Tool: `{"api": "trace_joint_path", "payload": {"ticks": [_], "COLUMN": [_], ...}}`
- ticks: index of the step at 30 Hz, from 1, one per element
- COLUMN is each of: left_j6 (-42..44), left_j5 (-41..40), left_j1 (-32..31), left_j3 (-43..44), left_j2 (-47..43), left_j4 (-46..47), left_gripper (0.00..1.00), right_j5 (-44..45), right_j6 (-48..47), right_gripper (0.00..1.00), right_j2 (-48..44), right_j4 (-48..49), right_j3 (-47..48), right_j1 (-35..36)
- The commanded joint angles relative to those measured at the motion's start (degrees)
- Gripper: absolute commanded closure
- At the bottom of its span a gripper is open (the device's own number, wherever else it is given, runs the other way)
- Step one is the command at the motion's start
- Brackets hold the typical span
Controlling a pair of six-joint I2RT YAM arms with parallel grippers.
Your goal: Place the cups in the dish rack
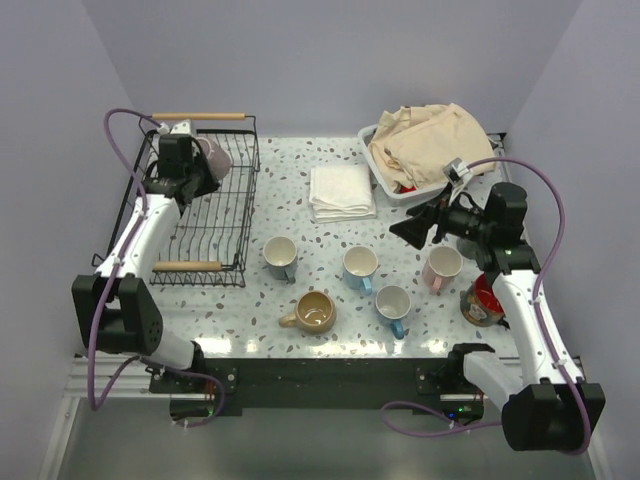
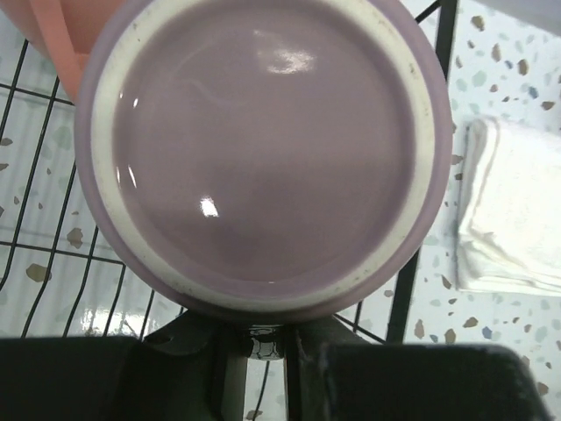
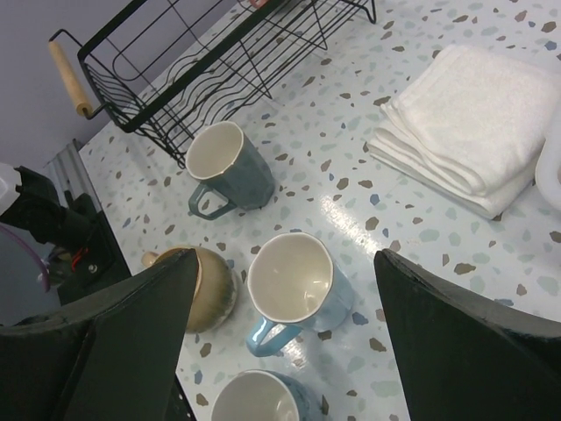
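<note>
6 mugs sit loose and upright on the table [image 1: 300, 170], all apart from each other. Nearest are the tan mug [image 1: 312, 312] and the white mug with blue handle [image 1: 393, 305]. Behind them are the dark mug with red inside [image 1: 482, 298], the pale pink mug [image 1: 441, 266], the light blue mug [image 1: 360, 265] and the grey-teal mug [image 1: 280, 256].

The right gripper [image 1: 408, 232] hovers above the table, jaws spread wide with nothing in them. In its wrist view the light blue mug sits centred between the fingers. Further back lies a folded white towel [image 1: 342, 192], and a tub [image 1: 398, 194] with beige cloth stands far right.

The rack [image 1: 215, 215] is on the left. The left gripper [image 1: 197, 168] is over its far end with the mauve mug [image 2: 263, 158]. The wrist view shows only the mug's base, glossy mauve with a pale unglazed ring, so the mouth faces the wires. The fingers are mostly hidden. What shows is close together at the mug's edge, so I read it as pinched on the mug. I can't tell if the mug touches the wires. 1 pink mug [image 2: 44, 35] is in the rack just beside it.

Step in hand: setting mug 2 in the rack. The next move calls for lowering it without bumping the pink one, then opening the fingers.
</note>
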Motion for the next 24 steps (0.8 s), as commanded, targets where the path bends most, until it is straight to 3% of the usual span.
{"api": "trace_joint_path", "payload": {"ticks": [1,8,24], "left_j6": [4.0,5.6,9.6], "left_j5": [0.0,-2.0,-10.1], "left_j1": [1.5,2.2,3.9], "left_j3": [4.8,7.7,23.5], "left_j2": [4.0,13.5,31.5], "left_j4": [7.3,10.3,8.3], "left_gripper": [1.0,1.0,1.0], "right_j5": [1.4,2.4,3.4], "right_j6": [-2.6,-3.4,-5.5], "right_gripper": [0.14,0.13,0.12], "right_j2": [0.2,1.3,3.2], "right_j4": [-0.3,-0.9,-2.5], "right_j3": [1.4,1.5,2.2], "right_j1": [-0.2,-0.2,-0.2]}}
